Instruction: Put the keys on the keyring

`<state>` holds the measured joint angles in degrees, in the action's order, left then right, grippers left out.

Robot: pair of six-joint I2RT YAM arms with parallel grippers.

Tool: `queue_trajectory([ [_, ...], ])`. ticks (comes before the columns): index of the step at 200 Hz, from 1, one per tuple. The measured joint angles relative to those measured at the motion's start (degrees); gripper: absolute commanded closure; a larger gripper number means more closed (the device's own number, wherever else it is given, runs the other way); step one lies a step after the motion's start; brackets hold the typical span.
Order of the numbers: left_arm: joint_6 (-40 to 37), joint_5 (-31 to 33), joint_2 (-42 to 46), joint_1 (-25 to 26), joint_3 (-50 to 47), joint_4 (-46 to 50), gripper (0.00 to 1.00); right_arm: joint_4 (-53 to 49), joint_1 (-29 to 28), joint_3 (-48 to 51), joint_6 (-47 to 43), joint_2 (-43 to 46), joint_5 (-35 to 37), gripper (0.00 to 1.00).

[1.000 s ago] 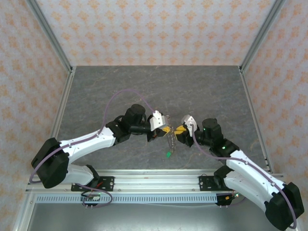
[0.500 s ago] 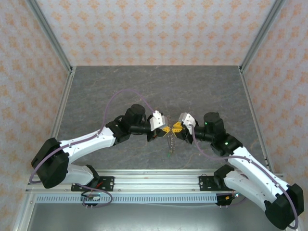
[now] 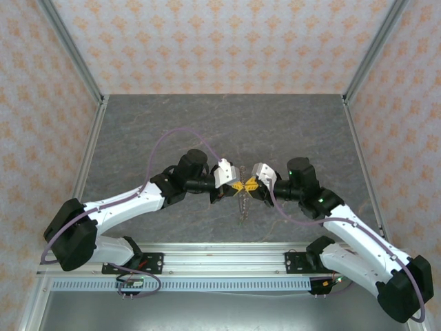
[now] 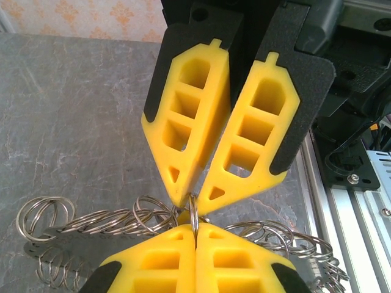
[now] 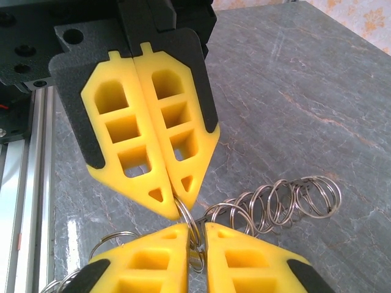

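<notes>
Steel split rings, linked in a string, make up the keyring (image 4: 122, 221), which drapes to either side of the pinch across the lower part of the left wrist view, low over the grey marbled tabletop (image 3: 207, 131). Overhead, both grippers meet at mid-frame. Our left gripper (image 4: 195, 231) has its yellow pads pressed together, pinching one ring on edge. Our right gripper (image 5: 197, 231) faces it tip to tip, its pads a sliver apart with that same ring standing between them; whether they bite on it we cannot tell. We judge the step in hand to be a two-handed hold on that ring. To do it well we should grip just beside the left pinch, not over it, hold the ring upright, and avoid tugging, so a coil end is left free for the keys.
</notes>
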<state>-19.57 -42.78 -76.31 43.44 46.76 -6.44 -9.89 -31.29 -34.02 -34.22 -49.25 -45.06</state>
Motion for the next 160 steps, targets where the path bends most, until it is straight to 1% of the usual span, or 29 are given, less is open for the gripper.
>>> queue_trajectory([
  [18, 0.0, -0.04, 0.0, 0.0, 0.0, 0.13, 1.0, 0.0, 0.0, -0.09, 0.02, -0.2, -0.28, 0.92],
  [36, 0.0, 0.02, 0.0, -0.04, 0.0, 0.33, 1.0, -0.33, 0.22, -0.35, -0.15, -0.48, -0.48, 1.0],
  [45, -0.02, 0.11, 0.0, -0.09, 0.0, 0.39, 1.0, -0.96, 0.22, -0.87, 0.11, -0.85, -0.61, 1.0],
  [52, -0.09, 0.17, 0.0, -0.11, 0.02, 0.52, 0.96, -1.84, 0.22, -1.51, -0.04, -1.2, -0.66, 1.0],
  [75, -1.29, 0.66, 0.0, -0.11, 0.83, 1.6, 0.89, -5.22, 0.2, -3.89, -0.66, -2.23, -0.59, 1.0],
  [114, -3.37, 1.44, 0.0, -0.04, 2.91, 3.74, 0.87, -9.64, -0.28, -7.5, -2.12, -2.78, -0.13, 1.0],
  [139, -5.49, 1.66, -0.7, 0.09, 4.68, 7.1, 0.88, -14.32, -2.23, -10.82, -3.5, -4.04, 2.38, 1.0],
  [160, -6.27, 1.68, -0.83, 0.33, 5.22, 7.82, 0.88, -17.22, -3.34, -13.05, -4.5, -4.98, 4.39, 1.0],
])
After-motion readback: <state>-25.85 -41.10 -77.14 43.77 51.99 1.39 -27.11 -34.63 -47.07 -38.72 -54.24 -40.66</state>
